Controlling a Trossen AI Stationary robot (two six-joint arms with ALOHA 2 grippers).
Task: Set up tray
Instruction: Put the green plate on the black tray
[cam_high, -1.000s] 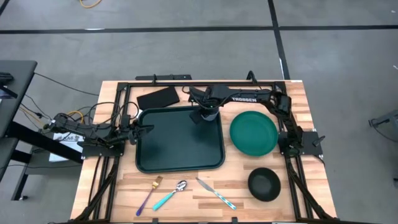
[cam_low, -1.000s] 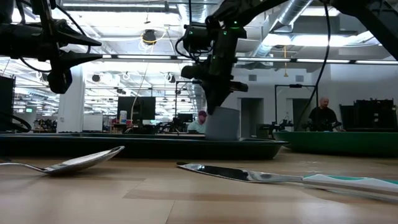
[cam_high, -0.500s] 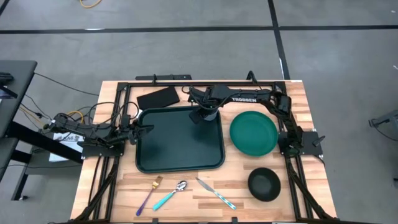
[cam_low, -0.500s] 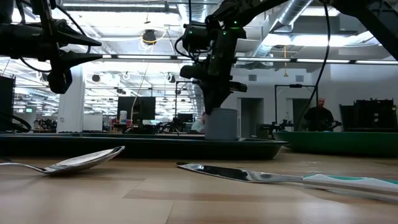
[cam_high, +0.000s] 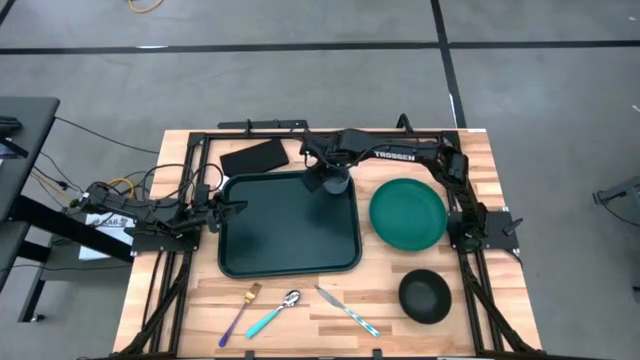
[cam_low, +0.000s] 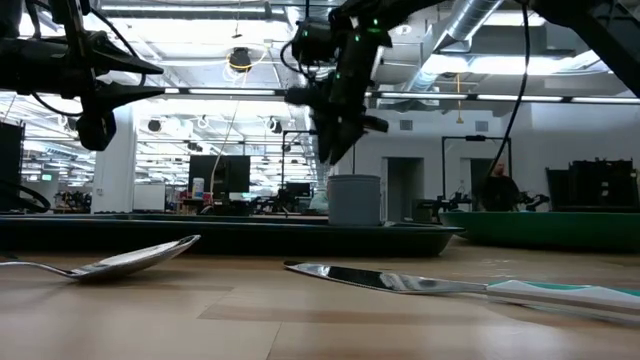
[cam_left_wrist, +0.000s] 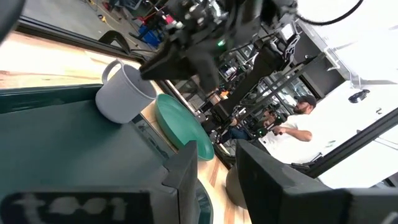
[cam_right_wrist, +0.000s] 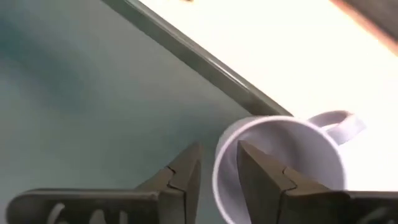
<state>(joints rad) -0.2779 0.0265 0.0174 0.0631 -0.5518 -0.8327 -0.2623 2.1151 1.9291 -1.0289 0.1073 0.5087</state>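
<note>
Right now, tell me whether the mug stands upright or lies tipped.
Upright: the mug stands on its base in the tray, mouth up, with the right gripper above it.

Bright, even light falls from the ceiling strip lamps (cam_low: 300, 92), so the wooden tabletop (cam_high: 300, 305) from above shows only faint, soft shadows. At table height the spoon (cam_low: 120, 260) and knife (cam_low: 400, 282) up close are soft and catch a sheen, while the right arm's end effector (cam_low: 335, 140) is smeared with motion. The right wrist picture is washed out white toward two o'clock, hazing the mug (cam_right_wrist: 280, 168), and the left wrist picture blows out around three o'clock.
</note>
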